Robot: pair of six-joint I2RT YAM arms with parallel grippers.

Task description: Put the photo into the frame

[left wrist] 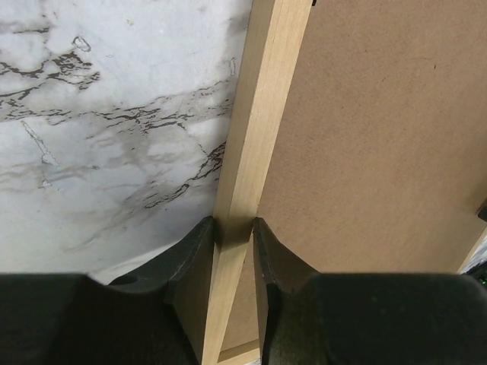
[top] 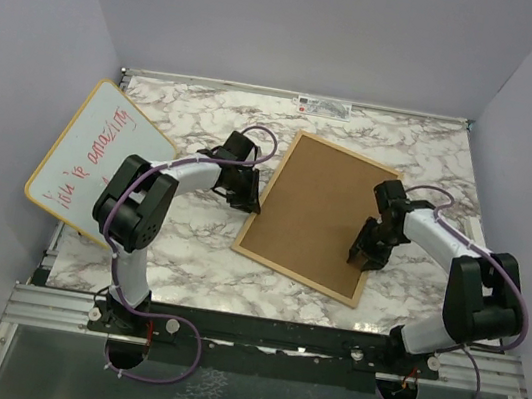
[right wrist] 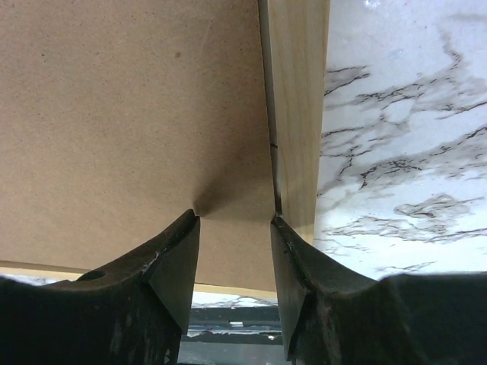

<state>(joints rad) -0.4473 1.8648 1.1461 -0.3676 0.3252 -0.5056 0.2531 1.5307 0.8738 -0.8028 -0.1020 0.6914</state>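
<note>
The frame [top: 294,277] of thin light wood lies flat at the middle of the marble table, its back up, with a brown backing board [top: 320,208] inside it. The photo is out of view. My left gripper [top: 249,197] is at the frame's left side, near its near corner. In the left wrist view my left gripper [left wrist: 234,224] is closed on the wooden rail, one fingertip on each side. My right gripper [top: 363,256] is low over the board's right part. In the right wrist view my right gripper [right wrist: 236,218] is open over the board [right wrist: 129,114], its right fingertip against the rail [right wrist: 297,99].
A round-cornered whiteboard [top: 90,157] with red handwriting leans at the table's left edge. Purple walls close in the left, right and back. Bare marble table [top: 189,238] shows on both sides of the frame.
</note>
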